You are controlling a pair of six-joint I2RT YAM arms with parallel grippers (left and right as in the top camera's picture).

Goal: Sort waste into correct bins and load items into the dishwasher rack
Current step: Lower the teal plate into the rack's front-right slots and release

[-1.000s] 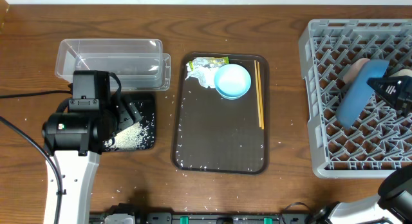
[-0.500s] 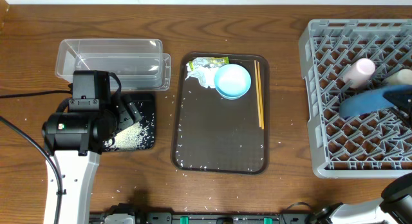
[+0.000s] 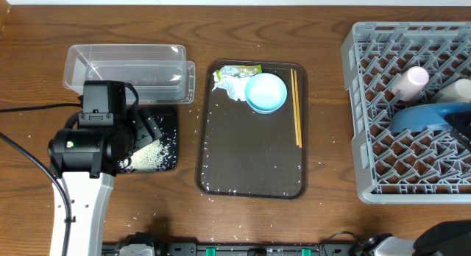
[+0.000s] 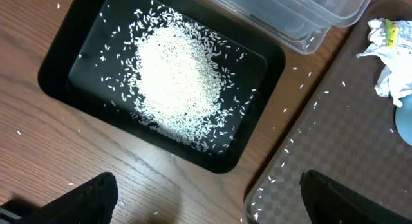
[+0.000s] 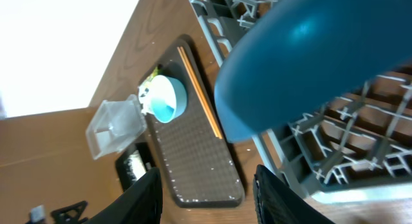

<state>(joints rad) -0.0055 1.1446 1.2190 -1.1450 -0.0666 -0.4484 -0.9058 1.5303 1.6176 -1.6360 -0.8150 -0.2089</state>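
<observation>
The big grey plastic rack [image 3: 368, 138] sits on the right side of the brown wooden bench [image 3: 331, 160]. It is square and full of little pegs in a criss-cross grid. The large round blue dish [image 3: 430, 118] stands on its edge among the pegs and leans a bit. It looks smooth and shiny. A pink cup [image 3: 410, 81] and a white cup [image 3: 458, 90] sit in the rack next to it.

The right tool [image 5: 212, 198] is close to the dish. Its two dark fingers are apart and nothing is between them.

A brown tray [image 3: 250, 153] with round corners lies in the middle of the bench. Its floor has a bumpy checked pattern, and tiny white grains are dotted on it. A small round light-blue bowl [image 3: 266, 93] sits at the far end. A crumpled white tissue [image 3: 229, 85] touches the bowl's left side. A green-yellow wrapper [image 3: 239, 69] lies flat beside the tissue. Two thin wooden chopsticks [image 3: 296, 109] lie straight along the tray's right side.

On the left is a see-through plastic tub [image 3: 125, 65], long with soft corners. Just beside it is a shallow black tray [image 4: 257, 102]. A heap of white rice [image 4: 174, 76] lies in its middle, with loose grains around it.

The left tool [image 4: 209, 201] hangs over the near edge of the black tray. Its fingers are spread wide and hold nothing.
</observation>
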